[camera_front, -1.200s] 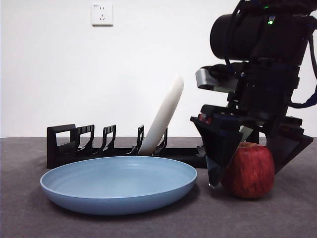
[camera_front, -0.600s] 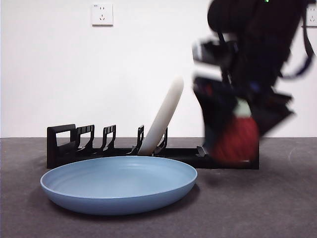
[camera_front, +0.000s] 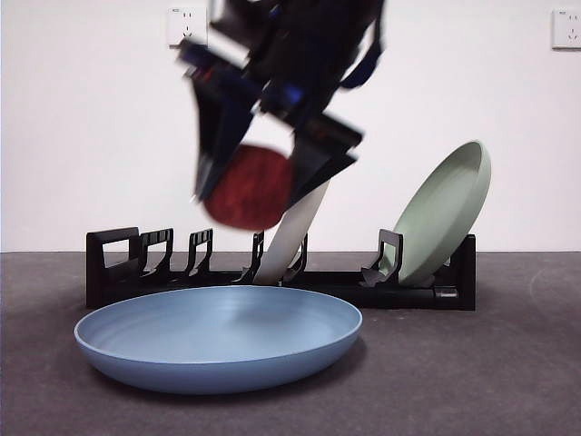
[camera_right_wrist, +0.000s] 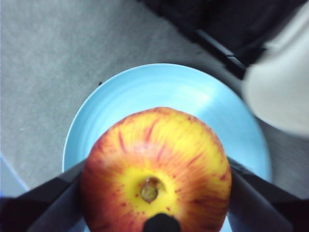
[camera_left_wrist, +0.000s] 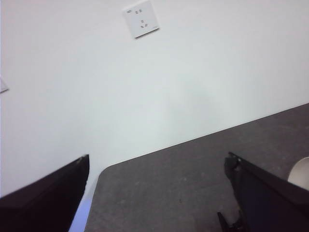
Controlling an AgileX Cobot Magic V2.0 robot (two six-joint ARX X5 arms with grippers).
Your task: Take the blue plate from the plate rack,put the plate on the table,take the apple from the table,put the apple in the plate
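Lifted off the table and swung across within a second: apple now clamped in right gripper, high above the plate. Only lowering and release left. Left gripper idle, spread wide, empty.

No legible text anywhere. Wall socket has small markings, too blurred to read; nothing printed on other items.
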